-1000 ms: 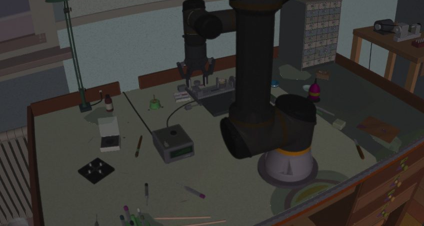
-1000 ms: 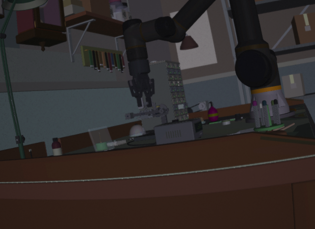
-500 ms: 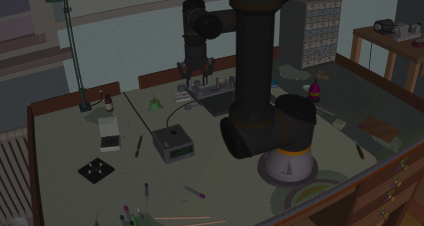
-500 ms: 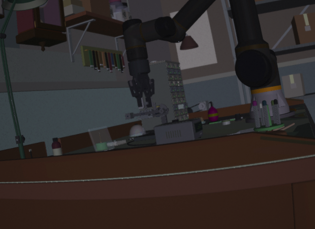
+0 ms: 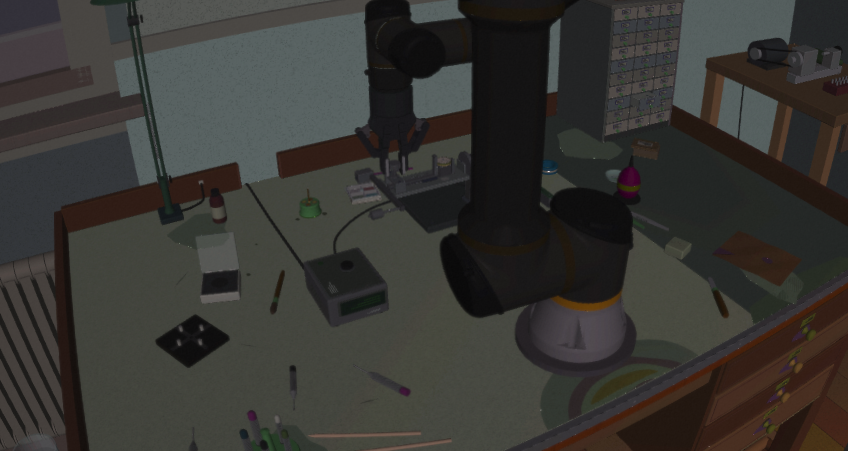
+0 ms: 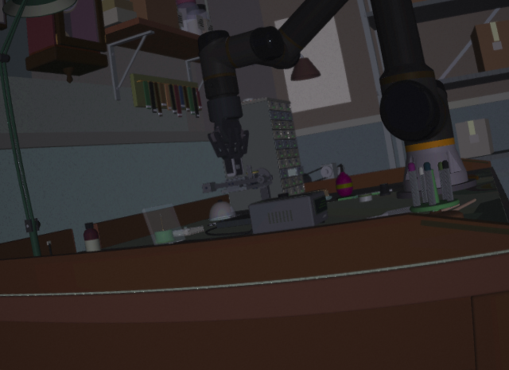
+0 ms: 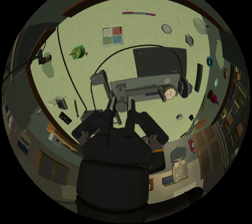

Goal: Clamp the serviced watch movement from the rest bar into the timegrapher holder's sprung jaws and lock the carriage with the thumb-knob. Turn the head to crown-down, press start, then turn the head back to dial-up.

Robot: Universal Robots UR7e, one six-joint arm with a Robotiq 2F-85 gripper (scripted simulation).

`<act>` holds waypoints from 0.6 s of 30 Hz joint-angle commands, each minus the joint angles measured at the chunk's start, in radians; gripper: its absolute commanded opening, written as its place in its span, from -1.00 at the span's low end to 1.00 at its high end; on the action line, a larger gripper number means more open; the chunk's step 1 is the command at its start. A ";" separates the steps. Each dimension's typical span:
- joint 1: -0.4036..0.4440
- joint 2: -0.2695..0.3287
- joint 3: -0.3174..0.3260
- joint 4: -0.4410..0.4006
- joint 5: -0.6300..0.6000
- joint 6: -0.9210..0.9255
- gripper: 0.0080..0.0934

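The watch movement (image 7: 170,93) shows a white dial. It sits at the right end of the timegrapher holder (image 7: 141,87) (image 5: 425,179) (image 6: 238,181), dial facing up. The holder stands on a dark base plate (image 7: 160,62) at the back of the bench. A round thumb-knob (image 7: 121,106) sits at the holder's left end. My gripper (image 7: 121,108) (image 5: 397,164) (image 6: 233,169) hangs straight down over that end, with the knob between its fingers. The gripper is closed on the thumb-knob.
The bench's back rail (image 5: 369,143) runs just behind the holder. A grey timegrapher box (image 5: 347,286) with a cable sits in front. A green cup (image 5: 309,208) and a colour tray (image 5: 364,192) lie to the left. My own arm (image 5: 512,119) blocks the holder's right side in the side camera.
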 commanded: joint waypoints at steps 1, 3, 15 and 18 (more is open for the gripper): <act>0.000 0.000 0.000 -0.001 0.000 0.000 -0.65; 0.000 0.000 0.000 -0.001 0.000 0.000 -0.74; 0.000 0.000 -0.001 0.000 0.000 0.000 -1.00; 0.000 0.000 -0.001 0.000 0.000 0.000 -1.00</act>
